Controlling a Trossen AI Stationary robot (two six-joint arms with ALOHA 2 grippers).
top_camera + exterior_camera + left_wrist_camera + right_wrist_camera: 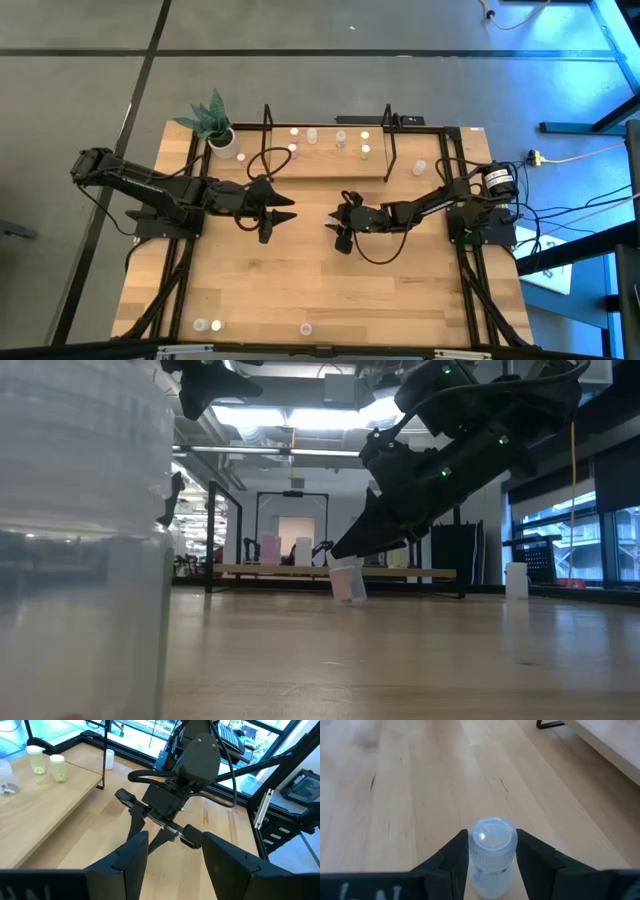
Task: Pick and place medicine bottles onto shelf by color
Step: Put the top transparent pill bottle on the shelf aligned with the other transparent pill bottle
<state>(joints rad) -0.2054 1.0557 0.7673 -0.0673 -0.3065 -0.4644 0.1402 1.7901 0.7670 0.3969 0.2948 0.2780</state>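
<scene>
Inspection found the left gripper (268,222) hovering over mid-tabletop, jaws parted on nothing. Just beside it toward the right edge, the right gripper (341,228) had its jaws closed on a medicine bottle (492,855), the bottle's long axis upright between the fingers (454,856). The shelf (330,160) lay along the far edge, roughly midway between the arms, by my judgement.

you see one clear bottle (491,855) with a whitish cap, upright at the bottom centre of the right wrist view. more bottles (340,139) stand on the shelf (330,165) at the high view's upper centre; three (207,325) stand along its bottom edge.
</scene>
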